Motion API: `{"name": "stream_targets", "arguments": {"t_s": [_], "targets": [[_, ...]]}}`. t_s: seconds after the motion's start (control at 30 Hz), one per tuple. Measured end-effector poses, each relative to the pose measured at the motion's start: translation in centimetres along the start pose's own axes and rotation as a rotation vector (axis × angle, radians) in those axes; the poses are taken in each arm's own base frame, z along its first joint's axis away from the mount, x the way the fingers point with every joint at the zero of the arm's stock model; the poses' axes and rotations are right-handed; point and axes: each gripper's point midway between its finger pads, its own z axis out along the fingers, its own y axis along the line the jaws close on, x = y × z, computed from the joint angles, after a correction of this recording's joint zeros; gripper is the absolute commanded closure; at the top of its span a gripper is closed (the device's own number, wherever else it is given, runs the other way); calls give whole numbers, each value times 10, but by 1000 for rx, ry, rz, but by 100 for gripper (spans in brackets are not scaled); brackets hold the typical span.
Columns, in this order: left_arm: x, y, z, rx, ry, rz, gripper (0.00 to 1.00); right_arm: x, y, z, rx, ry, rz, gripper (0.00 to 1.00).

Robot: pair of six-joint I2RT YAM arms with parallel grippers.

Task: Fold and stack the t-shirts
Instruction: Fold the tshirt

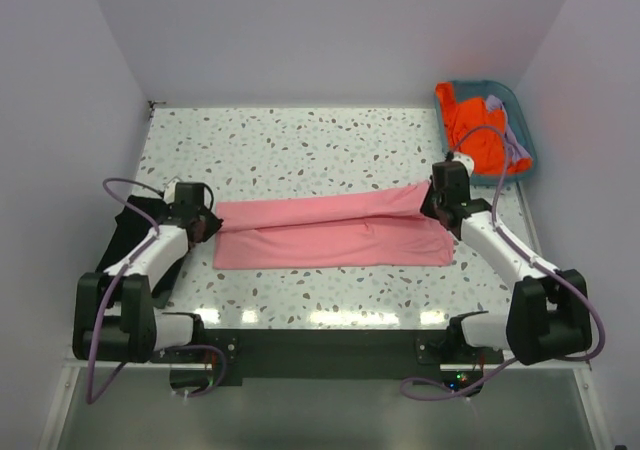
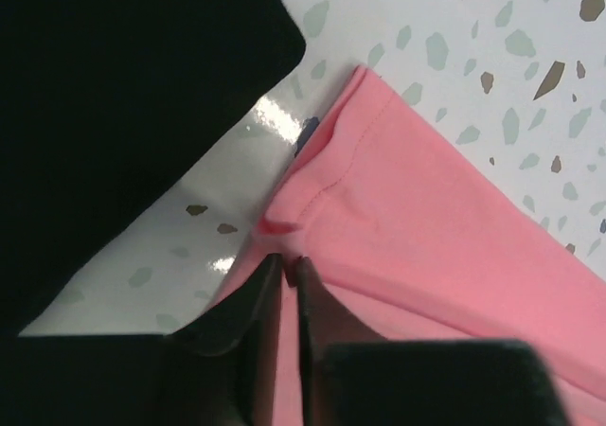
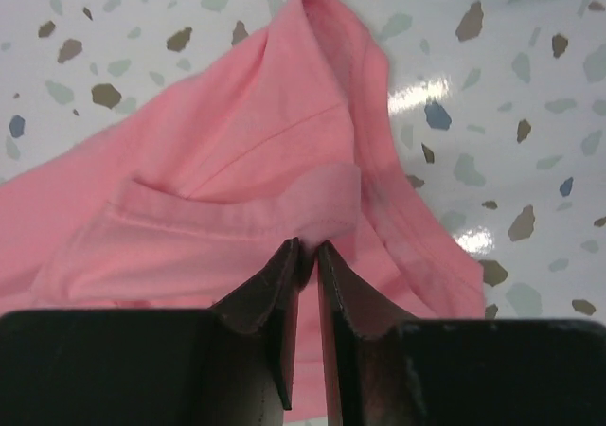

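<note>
The salmon-pink t-shirt (image 1: 335,232) lies stretched across the table's middle, folded lengthwise. My left gripper (image 1: 207,226) is shut on its left end; the left wrist view shows the jaws (image 2: 288,263) pinching the pink hem (image 2: 417,208). My right gripper (image 1: 437,206) is shut on its right end; the right wrist view shows the jaws (image 3: 308,248) pinching a fold of the pink fabric (image 3: 246,170). The black t-shirt (image 1: 130,232) lies at the table's left edge under the left arm and fills the left wrist view's upper left (image 2: 114,104). The orange t-shirt (image 1: 472,130) and lavender t-shirt (image 1: 512,120) sit in the basket.
The teal plastic basket (image 1: 526,166) stands at the back right corner, just behind my right gripper. The speckled tabletop (image 1: 300,150) is bounded by white walls at the back and sides.
</note>
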Motion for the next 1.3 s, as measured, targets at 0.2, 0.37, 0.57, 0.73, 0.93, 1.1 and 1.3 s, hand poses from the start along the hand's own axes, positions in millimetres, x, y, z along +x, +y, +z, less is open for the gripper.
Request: {"name": "stream_targets", "arguments": {"t_s": [0.2,0.37,0.57,0.73,0.93,1.1,1.3], "targets": [[8,6,-14,45,-16,-18,36,48,-17,-5,-7,65,18,25],[-7,-8,-27,110,-72,-20,42,42,-11,-11,-53,39,21,24],[-1,-39,-18,142,-36,53,57,23,7,-6,-81,22,-10,26],[23,-59,0,146,27,132,60,18,40,12,-112,40,-71,27],[54,-64,15,129,95,208,64,36,83,40,-145,96,-164,28],[62,-70,17,149,97,231,64,52,96,54,-132,117,-209,34],[63,-70,18,163,84,234,65,58,100,56,-112,103,-227,61]]}}
